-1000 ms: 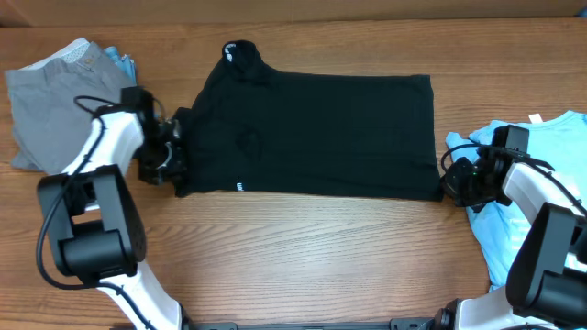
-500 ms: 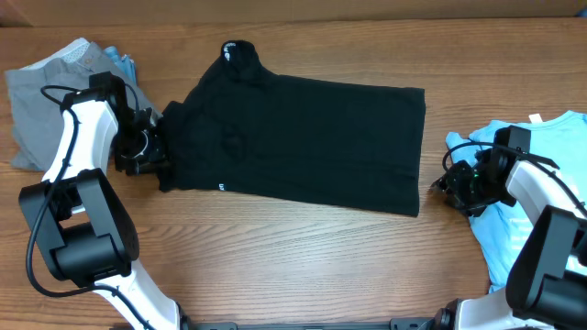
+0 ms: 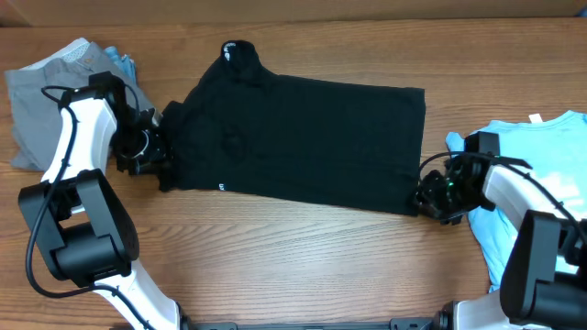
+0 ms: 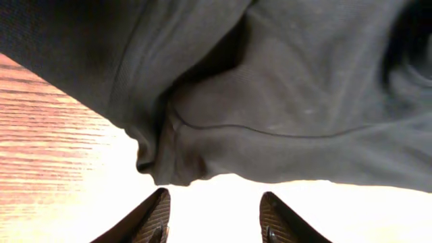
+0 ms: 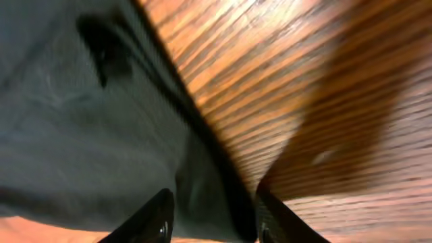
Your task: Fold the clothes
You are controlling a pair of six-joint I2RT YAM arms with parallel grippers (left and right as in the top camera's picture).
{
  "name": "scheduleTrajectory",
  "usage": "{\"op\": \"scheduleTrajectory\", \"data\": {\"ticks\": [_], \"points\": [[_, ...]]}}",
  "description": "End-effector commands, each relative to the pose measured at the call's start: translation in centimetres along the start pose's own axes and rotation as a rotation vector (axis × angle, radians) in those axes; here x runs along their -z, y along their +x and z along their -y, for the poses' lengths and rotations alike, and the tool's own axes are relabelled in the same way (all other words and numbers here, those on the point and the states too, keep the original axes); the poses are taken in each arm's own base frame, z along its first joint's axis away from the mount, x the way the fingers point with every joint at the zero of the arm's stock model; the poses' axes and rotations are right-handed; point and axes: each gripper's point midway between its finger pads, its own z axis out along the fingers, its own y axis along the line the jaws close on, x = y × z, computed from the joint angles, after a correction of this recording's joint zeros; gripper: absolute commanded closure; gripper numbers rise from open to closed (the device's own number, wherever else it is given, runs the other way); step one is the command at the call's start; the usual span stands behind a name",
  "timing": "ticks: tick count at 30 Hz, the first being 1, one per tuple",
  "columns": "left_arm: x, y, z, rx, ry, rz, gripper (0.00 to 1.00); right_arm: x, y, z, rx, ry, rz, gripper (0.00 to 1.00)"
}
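A black T-shirt [image 3: 303, 137] lies across the middle of the table as a long band, neck to the upper left and a tiny white label [image 3: 221, 187] on its front edge. At the shirt's left end my left gripper [image 3: 158, 154] stands open. In the left wrist view the bunched shirt edge [image 4: 182, 162] lies just beyond the gripper [image 4: 214, 202], with nothing between the fingertips. My right gripper [image 3: 425, 195] is at the shirt's lower right corner. It [image 5: 214, 202] is open, its fingers either side of the shirt's corner [image 5: 202, 189].
A grey garment [image 3: 46, 101] is heaped at the far left with a bit of blue cloth [image 3: 121, 64] behind it. A light-blue tee [image 3: 541, 156] lies at the right edge, under my right arm. The wooden table [image 3: 303, 266] shows in front of the shirt.
Both grippers have opened and let go of the shirt, which slid left and slackened. The right gripper has since moved left, back onto the shirt's lower right corner.
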Motion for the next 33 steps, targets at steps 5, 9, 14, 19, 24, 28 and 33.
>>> {"op": "scheduleTrajectory", "data": {"ticks": [5,9,14,19,24,28,33], "points": [[6.4,-1.8,2.0,-0.104,0.023,0.132,0.57,-0.3,0.3,-0.5,-0.037,-0.037,0.009,0.68],[9.9,-1.0,2.9,-0.119,0.017,0.193,0.58,-0.2,0.4,-0.7,-0.038,-0.053,-0.001,0.85],[13.0,1.1,3.5,-0.130,0.003,0.242,0.57,-0.1,0.1,-0.3,-0.048,-0.034,0.014,0.96],[13.6,3.1,3.2,-0.117,-0.025,0.208,0.58,0.4,-0.3,0.4,-0.057,0.001,0.027,0.96],[11.1,4.2,2.4,-0.089,-0.029,0.133,0.57,0.4,-0.4,0.4,-0.044,0.002,0.033,0.96],[6.9,4.7,1.3,-0.031,-0.035,0.083,0.53,0.4,-0.6,0.6,-0.043,0.015,0.044,0.96],[2.4,5.0,0.2,0.003,-0.033,0.069,0.50,0.5,-0.7,0.7,-0.045,0.020,0.048,0.96]]}}
